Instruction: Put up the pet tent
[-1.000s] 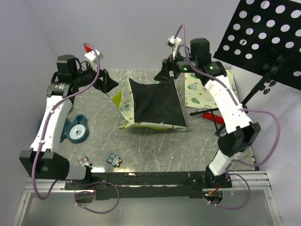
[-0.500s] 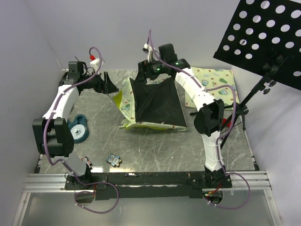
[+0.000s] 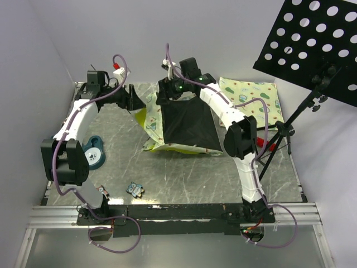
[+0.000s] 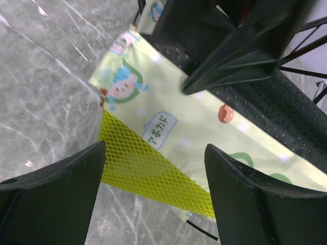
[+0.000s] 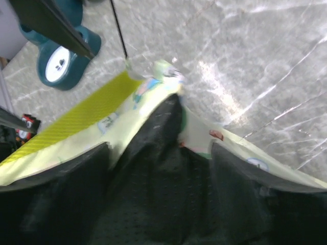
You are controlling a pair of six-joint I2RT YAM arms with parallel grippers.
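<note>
Tent (image 3: 152, 129) sat mid-table (image 3: 184, 173), slumped, with its black base sheet (image 3: 187, 120) turned up and printed cream walls spilling out along the left and near edges. Both arms were stretched out to its far side. Left gripper (image 3: 135, 102) hung at the far-left corner, right by the lime mesh panel (image 4: 148, 176). The wrist view showed its fingers (image 4: 51, 199) spread wide, with the mesh and a strip of cartoon print lying in the gap below them and nothing pinched, so the jaws gaped. Right gripper (image 3: 167, 98) was just beside it, over the far edge of the base sheet. From its own camera the two dark fingers (image 5: 265, 204) stood well apart, blurred, with a raised fold of black sheet and cream fabric running up between them. There was no squeeze on that fold that I could make out, so those jaws were parted too. A thin pole (image 5: 118, 28) ran from the tent's corner toward the top of that view, and a teal object (image 5: 61, 61) lay beyond it on the marble. Over on the far right, the flat printed mat (image 3: 251, 100) lay apart from the tent, partly hidden by the right arm, near a black perforated board (image 3: 312, 39) on a stand.
</note>
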